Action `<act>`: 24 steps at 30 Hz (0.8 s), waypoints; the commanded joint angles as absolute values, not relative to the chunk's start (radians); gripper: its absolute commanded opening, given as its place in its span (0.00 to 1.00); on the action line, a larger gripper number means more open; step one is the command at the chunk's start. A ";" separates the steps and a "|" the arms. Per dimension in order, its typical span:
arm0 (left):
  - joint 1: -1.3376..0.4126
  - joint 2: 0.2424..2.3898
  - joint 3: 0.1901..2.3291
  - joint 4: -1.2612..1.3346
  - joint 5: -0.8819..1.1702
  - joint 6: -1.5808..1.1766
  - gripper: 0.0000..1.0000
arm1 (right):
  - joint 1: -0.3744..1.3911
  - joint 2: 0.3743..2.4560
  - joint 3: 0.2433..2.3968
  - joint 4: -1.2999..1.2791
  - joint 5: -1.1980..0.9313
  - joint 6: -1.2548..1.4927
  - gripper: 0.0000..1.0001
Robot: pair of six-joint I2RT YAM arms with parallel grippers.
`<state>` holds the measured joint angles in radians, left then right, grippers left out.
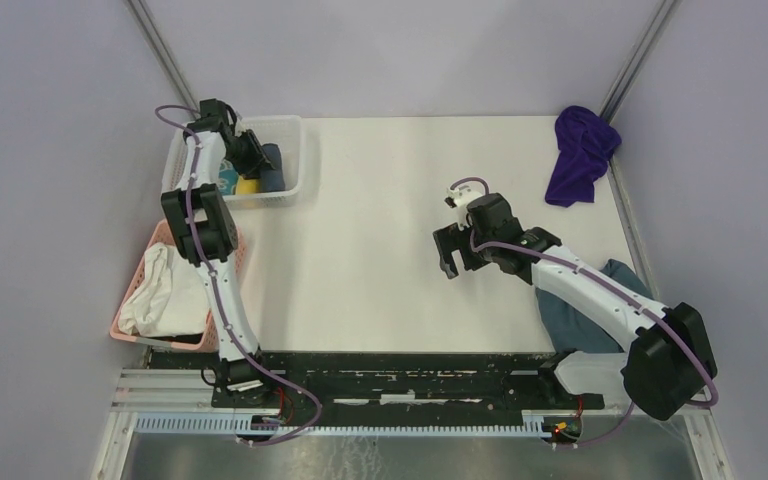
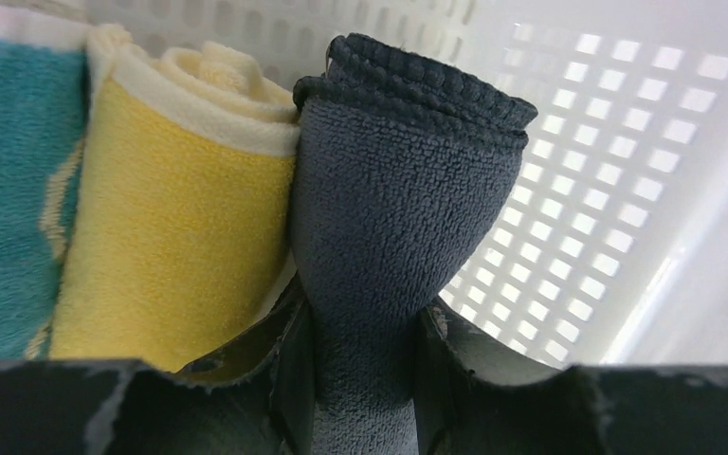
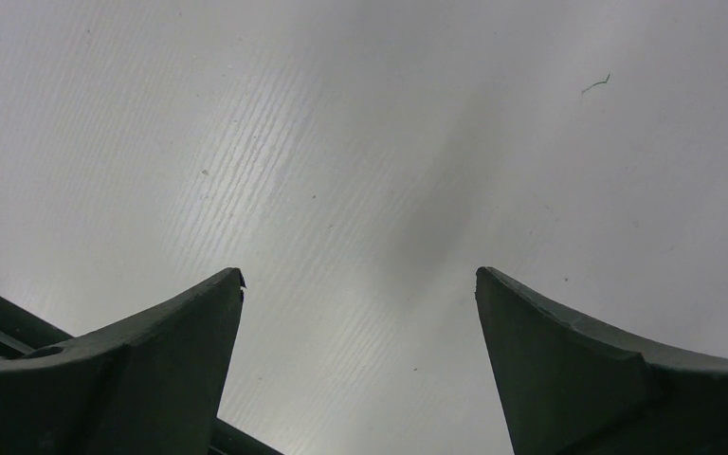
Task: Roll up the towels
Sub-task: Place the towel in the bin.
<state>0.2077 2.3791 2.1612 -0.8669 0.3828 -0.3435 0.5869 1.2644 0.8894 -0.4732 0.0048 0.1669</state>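
Observation:
A rolled dark slate-grey towel (image 2: pixel 398 190) stands inside the white slotted basket (image 2: pixel 607 190) at the back left of the table (image 1: pixel 360 250). My left gripper (image 2: pixel 363 313) is shut on its near end, squeezing it narrow; from above, this gripper (image 1: pixel 255 155) reaches into the basket (image 1: pixel 300 150). The purple towel (image 1: pixel 580 155) lies crumpled and unrolled at the back right corner. My right gripper (image 1: pixel 450 255) hovers over the bare table middle, its jaws wide open with nothing between them (image 3: pixel 360 275).
A yellow roll (image 2: pixel 171 218) and a teal roll (image 2: pixel 9 190) lie beside the grey one in the basket. A pink basket (image 1: pixel 150 250) holding a white cloth (image 1: pixel 165 295) sits front left. A blue-grey cloth (image 1: pixel 585 310) lies under the right arm.

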 commanded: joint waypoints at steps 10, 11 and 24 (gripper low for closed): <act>0.146 2.430 2.268 -1.025 -0.012 -0.136 0.14 | 0.586 1.298 0.900 -0.463 0.014 0.158 1.00; 0.135 2.443 2.268 -1.031 -0.022 -0.133 0.15 | 0.585 1.298 0.900 -0.463 0.014 0.159 1.00; 0.102 2.458 2.270 -1.063 -0.087 -0.143 0.34 | 0.585 1.286 0.903 -0.463 0.005 0.161 1.00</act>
